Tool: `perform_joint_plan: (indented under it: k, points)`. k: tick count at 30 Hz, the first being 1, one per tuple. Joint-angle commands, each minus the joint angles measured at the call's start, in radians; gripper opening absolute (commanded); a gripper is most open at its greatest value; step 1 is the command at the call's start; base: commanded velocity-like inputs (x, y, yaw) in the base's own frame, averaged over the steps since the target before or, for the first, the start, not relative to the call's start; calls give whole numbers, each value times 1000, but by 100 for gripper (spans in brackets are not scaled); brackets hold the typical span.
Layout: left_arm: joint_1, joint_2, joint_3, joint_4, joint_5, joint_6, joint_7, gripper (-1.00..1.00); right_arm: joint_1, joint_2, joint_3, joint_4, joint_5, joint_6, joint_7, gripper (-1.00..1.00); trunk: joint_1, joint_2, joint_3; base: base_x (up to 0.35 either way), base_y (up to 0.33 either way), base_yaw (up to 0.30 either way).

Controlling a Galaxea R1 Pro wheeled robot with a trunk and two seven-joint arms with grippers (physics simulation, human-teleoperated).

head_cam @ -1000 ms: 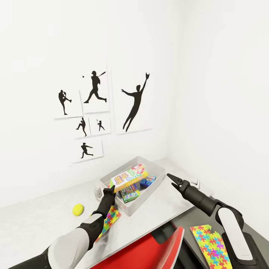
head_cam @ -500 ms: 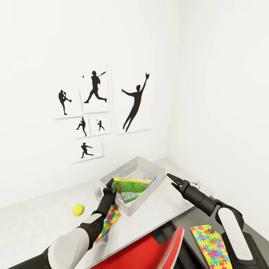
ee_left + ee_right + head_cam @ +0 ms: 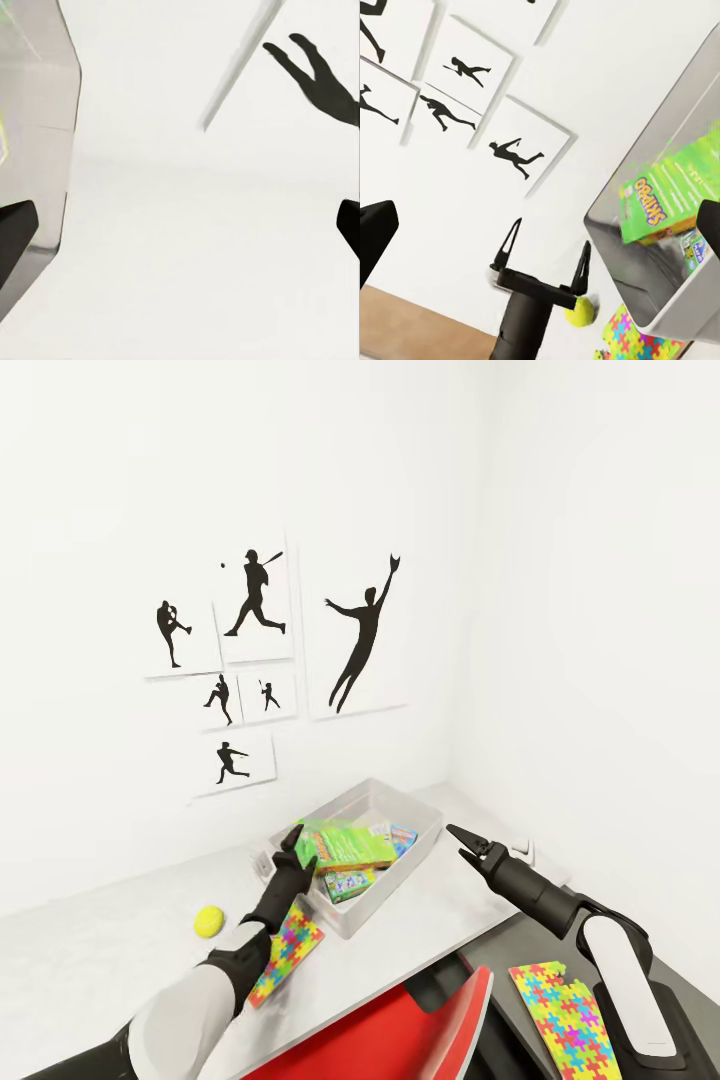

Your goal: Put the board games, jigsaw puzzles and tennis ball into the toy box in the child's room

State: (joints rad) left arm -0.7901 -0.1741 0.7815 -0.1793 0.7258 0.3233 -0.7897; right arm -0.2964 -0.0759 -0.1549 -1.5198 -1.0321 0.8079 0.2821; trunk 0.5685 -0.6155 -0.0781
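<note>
The light grey toy box (image 3: 432, 822) stands on the white table (image 3: 90, 960) near the room's corner. Inside it lie board games, a green one (image 3: 348, 847) tilted on top of the others (image 3: 350, 882). My left gripper (image 3: 300, 847) hangs open and empty at the box's near-left rim; the right wrist view shows its fingers spread (image 3: 547, 251) beside the green game (image 3: 667, 199). One jigsaw puzzle (image 3: 283, 952) lies under my left forearm. The tennis ball (image 3: 208, 921) rests left of it. The other puzzle (image 3: 565, 1020) sits on the dark side desk. My right gripper (image 3: 462, 840) hovers open to the right of the box.
Black baseball-player silhouette pictures (image 3: 255, 660) hang on the wall behind the table. A red chair (image 3: 400, 1030) stands close in front, between my arms. The dark grey side desk (image 3: 500, 960) lies lower at the right, under my right arm.
My left gripper has let go of a board game, which flipped green side up and dropped into the toy box. The gripper opened and rose a little. The right arm stayed put.
</note>
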Motion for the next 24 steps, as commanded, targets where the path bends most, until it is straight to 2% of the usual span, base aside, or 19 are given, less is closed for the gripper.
perform_joint_plan:
  k: [1,5,20,24]
  points:
    - [0,0,-2,-26,7,34,-8,100,-1,0,-2,0,3,5,5,100,0,-2,-2,0,0,0]
    - [6,0,-3,-76,7,102,-18,100,-1,1,-2,0,3,5,4,100,0,-2,-2,0,0,0]
    - [8,0,-5,-90,7,136,-21,100,-1,1,-2,0,3,5,4,100,0,-2,-2,0,0,0]
    - [8,0,-20,-119,2,210,-19,100,-1,1,-2,0,3,5,5,100,0,-2,-2,0,0,0]
